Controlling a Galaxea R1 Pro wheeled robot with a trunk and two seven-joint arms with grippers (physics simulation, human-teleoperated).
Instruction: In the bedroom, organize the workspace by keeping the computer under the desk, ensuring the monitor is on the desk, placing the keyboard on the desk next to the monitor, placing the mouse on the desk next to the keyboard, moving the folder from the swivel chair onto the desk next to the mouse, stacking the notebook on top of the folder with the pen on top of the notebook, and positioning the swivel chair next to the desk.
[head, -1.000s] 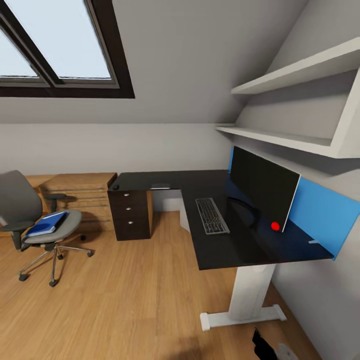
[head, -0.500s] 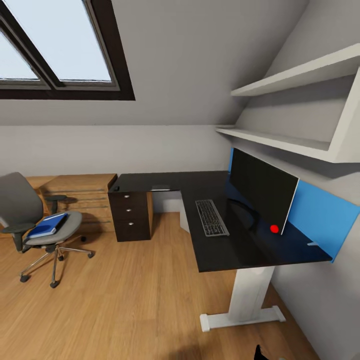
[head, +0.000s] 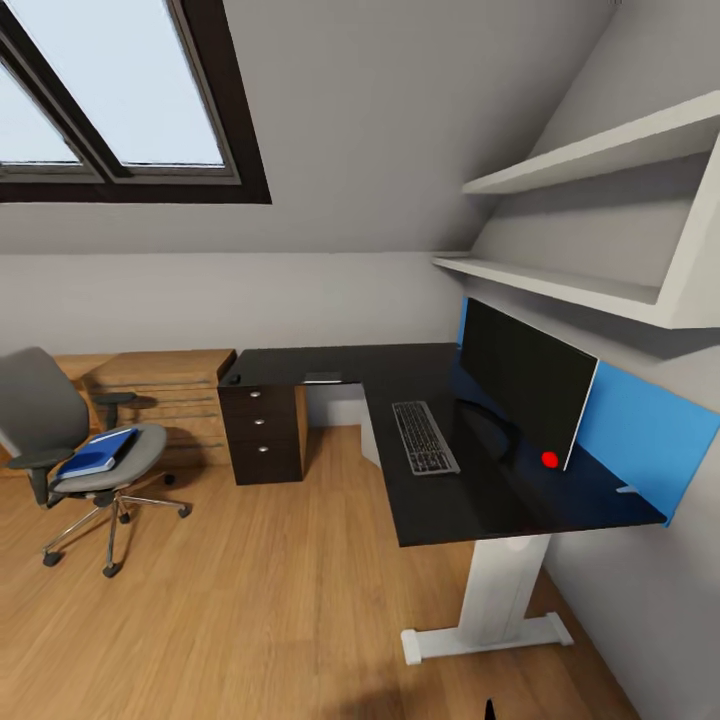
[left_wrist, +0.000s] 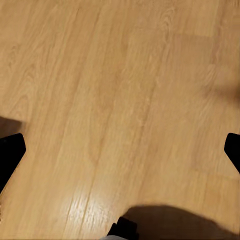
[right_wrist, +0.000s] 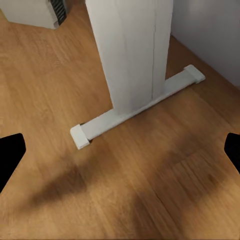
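My left pincer (left_wrist: 120, 150) is spread wide, its two dark fingertips (left_wrist: 10, 155) at opposite edges of the left wrist view, gripping nothing, with bare wooden floor (left_wrist: 115, 90) between them. My right pincer (right_wrist: 120, 155) is likewise spread wide and empty, its fingertips (right_wrist: 10, 155) far apart over the same floor, just short of the tabletop's white leg (right_wrist: 132, 50) and its flat foot bar. Beyond that leg, a corner of the pale computer (right_wrist: 40, 11) stands on the floor.

From my head camera, the glossy black L-shaped tabletop (head: 450, 500) runs along the right wall with a blue back panel (head: 640, 425). The monitor (head: 525, 375) stands upright on it against that panel, with a small red dot (head: 549, 459) near its lower corner. The keyboard (head: 424, 437) lies flat on the tabletop just beside the monitor's stand. At the far corner of the tabletop, above the three silver-knobbed drawers (head: 262, 425), sits the small dark mouse (head: 234, 379), well apart from the keyboard; a thin flat notebook (head: 322, 378) lies further along that same wing.

The swivel chair (head: 75, 450) stands on the floor well apart from the tabletop, near a light wooden chest (head: 165, 385), with the blue folder (head: 97, 452) lying on its seat. Two white shelves (head: 580, 220) hang above the monitor, and a dark-framed skylight (head: 120, 100) sits in the sloped ceiling.
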